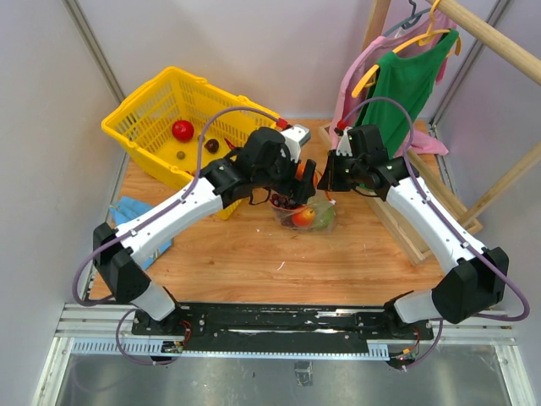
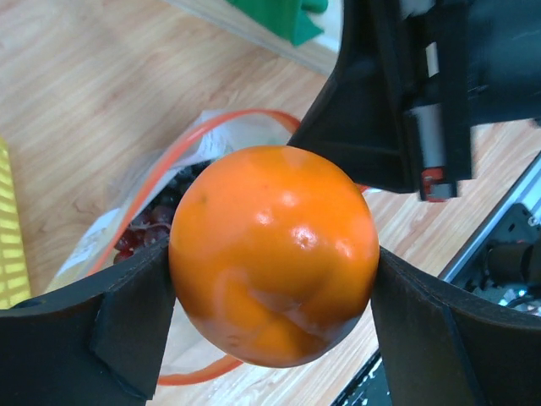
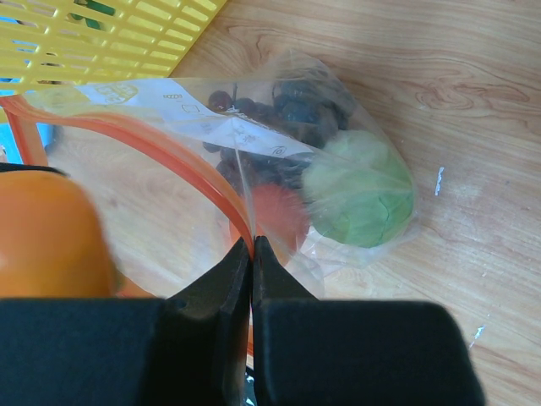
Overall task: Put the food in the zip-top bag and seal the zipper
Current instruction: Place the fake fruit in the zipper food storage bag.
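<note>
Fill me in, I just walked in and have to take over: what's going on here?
The left fingers hold an orange over the open mouth of the zip-top bag. The right fingers are pinched shut on the bag's zipper strip, holding the mouth up. A grape bunch, a green ball and a reddish fruit already lie inside. A red fruit sits in the yellow basket. The bag is not yet sealed.

Bright, even light from overhead washes my worktop (image 1: 254, 254) with only soft shadows — up close the orange (image 2: 275, 254) carries small white glints, and my right hand (image 3: 252, 244) sits dark and slightly out of focus along the bottom edge.
</note>
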You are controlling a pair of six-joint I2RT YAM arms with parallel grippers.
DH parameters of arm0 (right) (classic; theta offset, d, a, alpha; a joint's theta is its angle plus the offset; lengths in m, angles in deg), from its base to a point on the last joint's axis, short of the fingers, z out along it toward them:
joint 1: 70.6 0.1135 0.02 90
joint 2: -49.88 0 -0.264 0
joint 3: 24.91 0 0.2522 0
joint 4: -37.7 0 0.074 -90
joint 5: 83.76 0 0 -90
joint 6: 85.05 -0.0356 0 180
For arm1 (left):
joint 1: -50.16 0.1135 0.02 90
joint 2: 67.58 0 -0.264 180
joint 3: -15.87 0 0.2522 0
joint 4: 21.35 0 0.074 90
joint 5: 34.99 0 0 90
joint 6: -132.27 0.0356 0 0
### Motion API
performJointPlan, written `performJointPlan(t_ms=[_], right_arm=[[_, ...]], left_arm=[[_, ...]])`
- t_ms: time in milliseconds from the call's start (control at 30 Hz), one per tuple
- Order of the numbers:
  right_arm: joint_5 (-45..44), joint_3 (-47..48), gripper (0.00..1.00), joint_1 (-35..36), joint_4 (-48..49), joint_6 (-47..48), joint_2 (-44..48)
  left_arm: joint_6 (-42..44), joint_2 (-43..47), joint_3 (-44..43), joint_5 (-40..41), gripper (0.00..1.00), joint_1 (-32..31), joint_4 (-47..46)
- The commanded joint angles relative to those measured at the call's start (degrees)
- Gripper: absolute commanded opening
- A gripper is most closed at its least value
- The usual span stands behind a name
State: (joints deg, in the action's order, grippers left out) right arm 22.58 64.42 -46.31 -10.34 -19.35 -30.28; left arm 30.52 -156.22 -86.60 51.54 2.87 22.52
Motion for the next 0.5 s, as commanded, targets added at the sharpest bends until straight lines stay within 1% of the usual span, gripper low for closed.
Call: performJointPlan(t_ms=[0,133,233,367,467], right_arm=[[-0.01,0.88,0.03,-0.56,0.55,-0.85,0.37],[0.01,0.88,0.03,-0.56,0.53,-0.88,0.17],[0.09,1.0,0.03,-0.56,0.54,-0.84,0.05],[0.11,1.13,0.03,-0.56,0.54,-0.67,-0.15],[0.1,1.11,0.03,-0.56,0.54,-0.58,-0.1]], left_arm=[[0.78,-2.54,2.29,2.42,0.54,-0.7,-1.07],[0.04,-5.36,2.0,9.5,0.57,-0.7,1.04],[-0.77,-7.96,-0.41,12.13,0.61,-0.7,4.41],[-2.18,-9.73,-1.62,15.96,0.71,-0.7,6.79],[-2.27,-10.15,-2.32,16.33,0.8,-0.7,7.49]])
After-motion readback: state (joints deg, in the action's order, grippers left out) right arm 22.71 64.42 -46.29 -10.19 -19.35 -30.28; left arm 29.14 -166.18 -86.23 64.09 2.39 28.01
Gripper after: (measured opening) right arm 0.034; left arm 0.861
